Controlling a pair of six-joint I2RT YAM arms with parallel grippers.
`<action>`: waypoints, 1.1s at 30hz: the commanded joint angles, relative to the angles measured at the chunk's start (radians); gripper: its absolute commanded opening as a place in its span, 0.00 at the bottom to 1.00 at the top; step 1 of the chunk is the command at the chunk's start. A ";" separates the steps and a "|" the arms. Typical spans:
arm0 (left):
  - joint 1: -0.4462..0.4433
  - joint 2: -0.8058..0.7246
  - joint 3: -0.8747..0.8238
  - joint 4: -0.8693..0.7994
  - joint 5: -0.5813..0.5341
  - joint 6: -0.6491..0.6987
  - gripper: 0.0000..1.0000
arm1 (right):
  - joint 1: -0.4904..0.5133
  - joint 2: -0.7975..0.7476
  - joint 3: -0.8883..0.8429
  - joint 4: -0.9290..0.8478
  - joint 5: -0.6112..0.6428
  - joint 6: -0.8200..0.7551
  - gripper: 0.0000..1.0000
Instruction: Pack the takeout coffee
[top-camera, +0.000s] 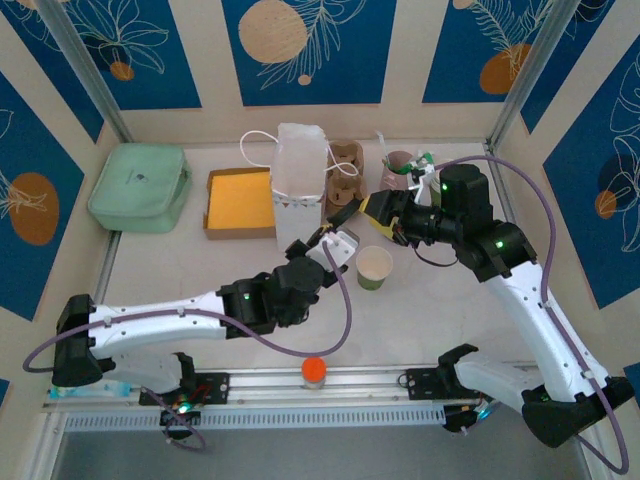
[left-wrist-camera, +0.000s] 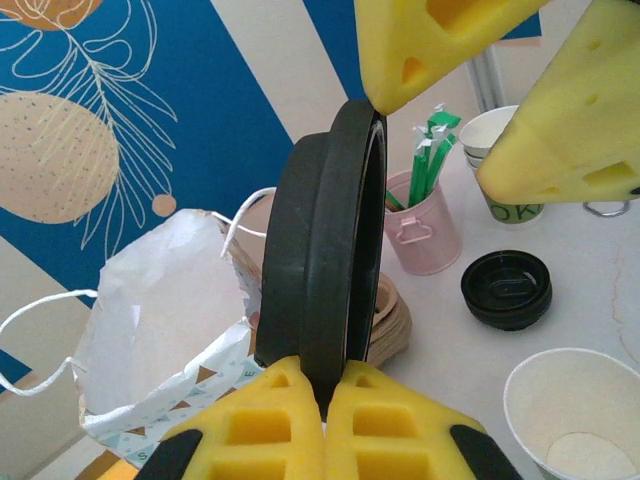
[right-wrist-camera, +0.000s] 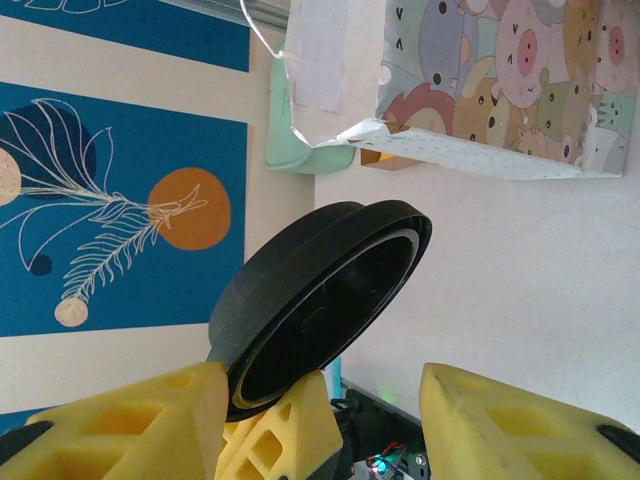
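Takeout coffee lid (left-wrist-camera: 320, 260): round, black plastic, thick rolled rim, hollow underside. It stands on edge in the air over the middle of the tabletop (top-camera: 420, 320), just in front of the white paper bag (top-camera: 300, 180) at the far edge. No cup under it.

Left gripper (left-wrist-camera: 322, 395): clamped tight on the lid's lower rim, yellow fingers on both faces.

Right gripper (right-wrist-camera: 325, 375): jaws about half apart, straddling the lid from the opposite side. One yellow finger is against the rim, the other well clear, so no grip.

Lidless green cup (top-camera: 375, 267), white inside, upright on the tabletop just near-right of both grippers. Second black lid (left-wrist-camera: 507, 290) lies flat on the tabletop near the pink cup (left-wrist-camera: 425, 225) holding green straws. Another white-rimmed cup (left-wrist-camera: 490, 135) is partly hidden behind a right finger. Cardboard carrier (top-camera: 345, 170) is just right of the bag.
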 joint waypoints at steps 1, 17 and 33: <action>-0.015 0.004 -0.002 0.041 -0.014 0.017 0.00 | -0.004 0.000 0.028 0.012 -0.028 0.010 0.54; -0.016 0.006 0.001 0.050 -0.014 0.014 0.00 | -0.008 -0.015 0.043 -0.004 -0.027 0.008 0.54; -0.029 0.033 0.010 0.067 -0.008 0.039 0.00 | -0.009 0.020 0.030 0.036 -0.042 0.013 0.40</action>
